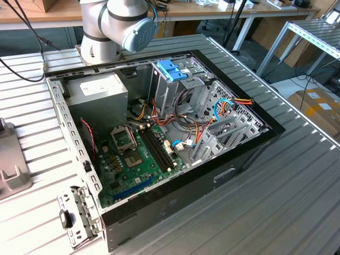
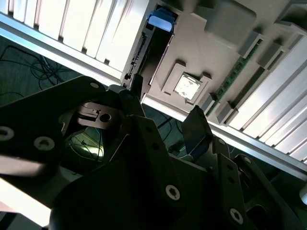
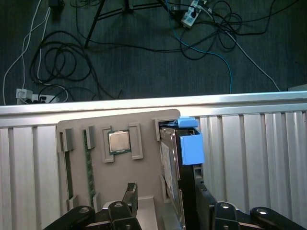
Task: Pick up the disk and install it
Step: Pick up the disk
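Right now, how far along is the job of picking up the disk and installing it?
Done so far: only the approach. In hand: in the first wrist view the tool is open and seems to straddle the disk, which stands on edge in the grey tray. Not yet done: the grip, the lift and the fitting into the open computer case.
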You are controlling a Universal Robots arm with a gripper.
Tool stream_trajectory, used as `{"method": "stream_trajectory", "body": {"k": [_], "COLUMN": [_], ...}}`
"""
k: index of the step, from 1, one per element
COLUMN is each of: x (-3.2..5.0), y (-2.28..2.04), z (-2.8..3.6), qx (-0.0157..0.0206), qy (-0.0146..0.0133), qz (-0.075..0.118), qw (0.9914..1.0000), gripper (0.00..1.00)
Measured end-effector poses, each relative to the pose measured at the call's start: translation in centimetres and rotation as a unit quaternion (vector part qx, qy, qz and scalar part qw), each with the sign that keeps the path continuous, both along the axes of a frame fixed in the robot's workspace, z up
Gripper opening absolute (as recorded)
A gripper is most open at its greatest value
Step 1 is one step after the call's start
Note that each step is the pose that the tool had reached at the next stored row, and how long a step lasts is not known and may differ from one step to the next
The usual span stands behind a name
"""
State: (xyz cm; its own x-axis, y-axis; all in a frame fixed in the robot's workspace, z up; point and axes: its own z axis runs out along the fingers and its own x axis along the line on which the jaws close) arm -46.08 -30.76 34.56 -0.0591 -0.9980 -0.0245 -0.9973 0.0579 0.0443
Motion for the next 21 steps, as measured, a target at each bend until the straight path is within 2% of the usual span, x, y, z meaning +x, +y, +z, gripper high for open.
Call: {"method": "stream_trajectory", "body": {"k": [9,18,21], "x": [-0.02,-0.07,-0.22], "y": [0.55,0.98,1.05], "z": [-0.13,-0.24,-0.29], "qx": [0.0,0.0,0.0], "qy": [0.0,0.0,0.0], "qz": [0.002,0.034,0.035], "qw": [1.0,0.99943,0.99937], "gripper": [0.6,0.6,0.6]}}
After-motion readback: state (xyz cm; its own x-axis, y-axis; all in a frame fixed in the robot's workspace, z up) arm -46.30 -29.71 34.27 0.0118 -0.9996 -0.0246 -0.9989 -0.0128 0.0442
